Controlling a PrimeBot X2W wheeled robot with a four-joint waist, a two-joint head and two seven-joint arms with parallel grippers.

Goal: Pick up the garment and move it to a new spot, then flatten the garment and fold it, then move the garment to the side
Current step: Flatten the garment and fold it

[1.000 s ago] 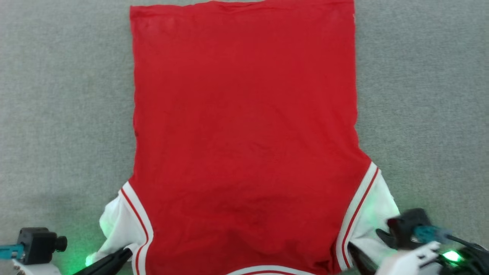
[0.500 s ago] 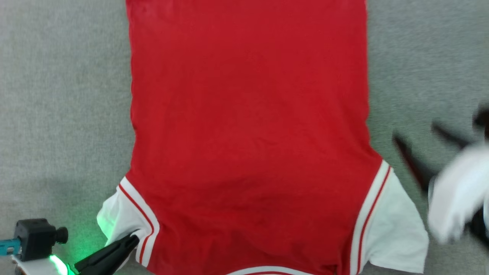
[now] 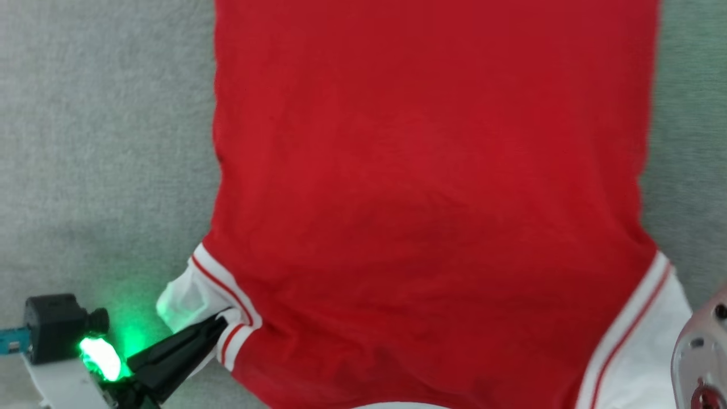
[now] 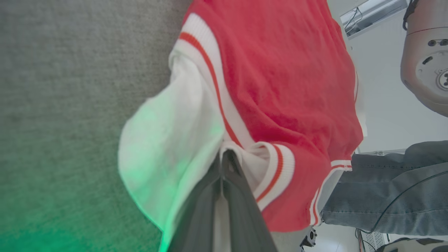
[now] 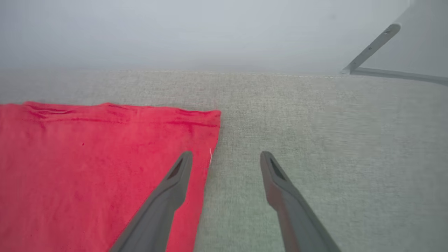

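My L gripper clamps the white sleeve of the garment, anchoring it on the worktop; R gripper, fingers apart, hovers by the hem corner, prob. to flatten.

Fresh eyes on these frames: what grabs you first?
The red garment, spread flat on the grey surface, takes up most of the head view. At lower left the left claw is shut on its white sleeve, next to a bright green light. In the right wrist view the right claw is open, pointing toward a corner of the garment's hem.
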